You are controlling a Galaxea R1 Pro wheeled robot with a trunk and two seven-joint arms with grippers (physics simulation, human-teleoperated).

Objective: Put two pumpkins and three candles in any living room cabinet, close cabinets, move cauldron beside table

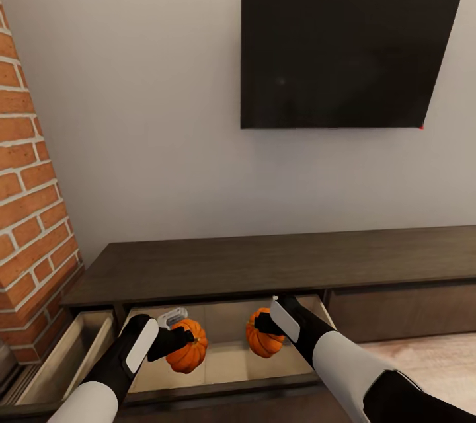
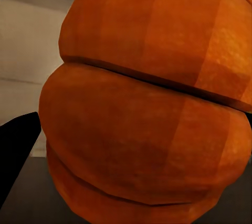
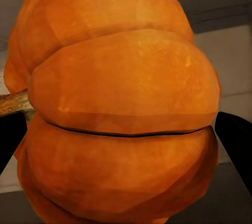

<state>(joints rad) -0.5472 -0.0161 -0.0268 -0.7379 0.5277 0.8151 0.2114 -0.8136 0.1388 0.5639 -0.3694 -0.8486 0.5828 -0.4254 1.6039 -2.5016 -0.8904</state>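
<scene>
Head view: two pumpkins are held over the open middle drawer (image 1: pixel 225 363) of the cabinet (image 1: pixel 264 264), side by side and apart. The left pumpkin (image 1: pixel 187 345) is gripped by the left gripper (image 1: pixel 173 337); the right pumpkin (image 1: pixel 264 334) is gripped by the right gripper (image 1: pixel 270 324). In each wrist view a ribbed orange body sits between dark fingers (image 3: pixel 236 142), so both pairs of jaws are closed on their loads.

Procedure, as judged:
1. Lower each pumpkin until it rests on the drawer floor; whether either touches it yet cannot be told.
2. Keep the two loads apart and away from the drawer walls.
3. Open the jaws only once the pumpkin is supported, since a round body may roll.
4. Lift the arms clear of the drawer front before pushing it shut.

A second drawer (image 1: pixel 66 357) to the left also stands open and will need closing.
</scene>
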